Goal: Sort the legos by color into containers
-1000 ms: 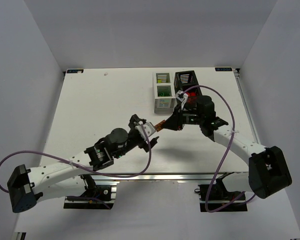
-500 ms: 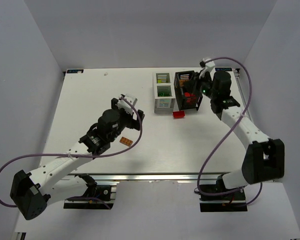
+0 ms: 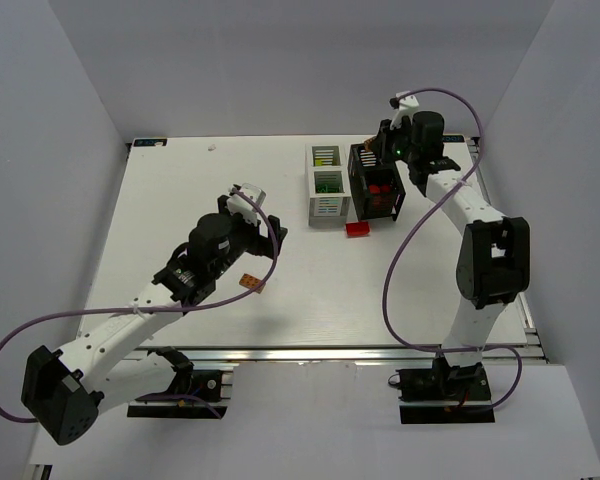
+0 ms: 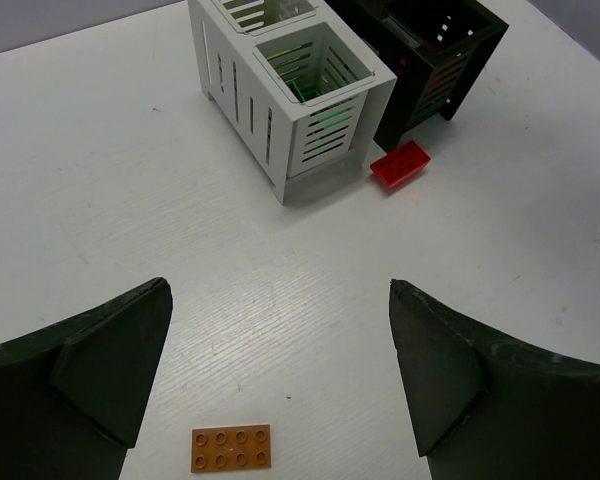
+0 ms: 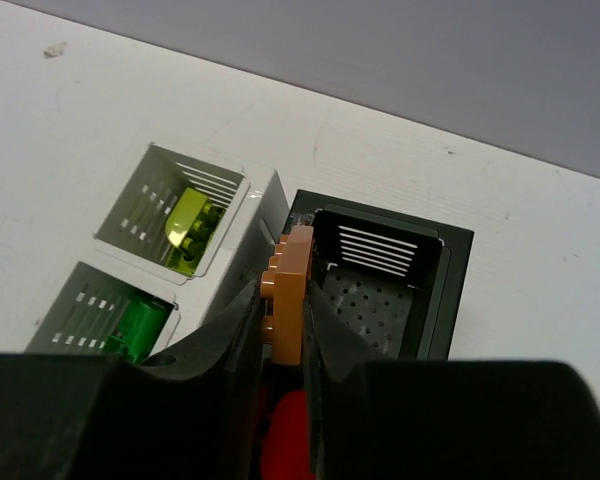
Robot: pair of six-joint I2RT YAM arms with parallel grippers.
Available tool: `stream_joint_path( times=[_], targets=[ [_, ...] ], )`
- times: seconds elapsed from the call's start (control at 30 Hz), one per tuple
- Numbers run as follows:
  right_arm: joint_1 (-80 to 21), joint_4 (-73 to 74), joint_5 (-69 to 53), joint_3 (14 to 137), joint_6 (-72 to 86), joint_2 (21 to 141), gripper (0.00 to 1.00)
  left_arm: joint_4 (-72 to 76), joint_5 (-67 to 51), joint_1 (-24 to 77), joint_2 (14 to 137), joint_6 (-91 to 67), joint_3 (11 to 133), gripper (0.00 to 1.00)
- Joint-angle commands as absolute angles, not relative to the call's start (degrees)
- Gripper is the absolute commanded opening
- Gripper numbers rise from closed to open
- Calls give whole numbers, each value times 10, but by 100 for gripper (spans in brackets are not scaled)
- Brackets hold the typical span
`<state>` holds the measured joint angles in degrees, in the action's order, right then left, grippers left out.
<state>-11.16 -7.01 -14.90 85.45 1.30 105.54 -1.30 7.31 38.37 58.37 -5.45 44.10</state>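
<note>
My right gripper (image 5: pixel 283 300) is shut on an orange lego (image 5: pixel 286 285), held on edge above the far-left part of the black container (image 5: pixel 450 290). Something red (image 5: pixel 285 440) shows below, between the fingers. The white container (image 5: pixel 265 200) stands to the black one's left, with a yellow lego (image 5: pixel 190 225) in its far compartment and a green one (image 5: pixel 140 325) in the near one. A red lego (image 4: pixel 400 164) lies on the table in front of the containers. Another orange lego (image 4: pixel 230 447) lies flat under my open left gripper (image 4: pixel 280 290), which hovers above it.
In the top view both containers (image 3: pixel 327 195) (image 3: pixel 373 190) stand at the back of the white table (image 3: pixel 180 200), right of centre. The right arm (image 3: pixel 460 210) reaches over them from the right. Grey walls close in the table's sides and back.
The right gripper has carried the orange lego from the table's middle back to above the black container. The left arm has pulled away to the left, with its gripper open.
</note>
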Motion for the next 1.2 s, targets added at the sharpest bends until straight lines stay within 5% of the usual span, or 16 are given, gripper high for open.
stream_joint_path(
  times=[0.0, 0.87, 0.97, 1.17],
  targets=[
    [-112, -70, -127, 884, 2, 1062, 0, -11, 61, 379, 568, -61, 455, 98],
    [-98, -63, -120, 925, 3, 1116, 10, -12, 60, 375, 568, -60, 453, 98],
    [-96, -60, -120, 931, 2, 1123, 22, -13, 60, 374, 570, -60, 454, 98],
    [-95, -52, -121, 939, 2, 1132, 24, -13, 59, 375, 571, -60, 453, 98]
  ],
)
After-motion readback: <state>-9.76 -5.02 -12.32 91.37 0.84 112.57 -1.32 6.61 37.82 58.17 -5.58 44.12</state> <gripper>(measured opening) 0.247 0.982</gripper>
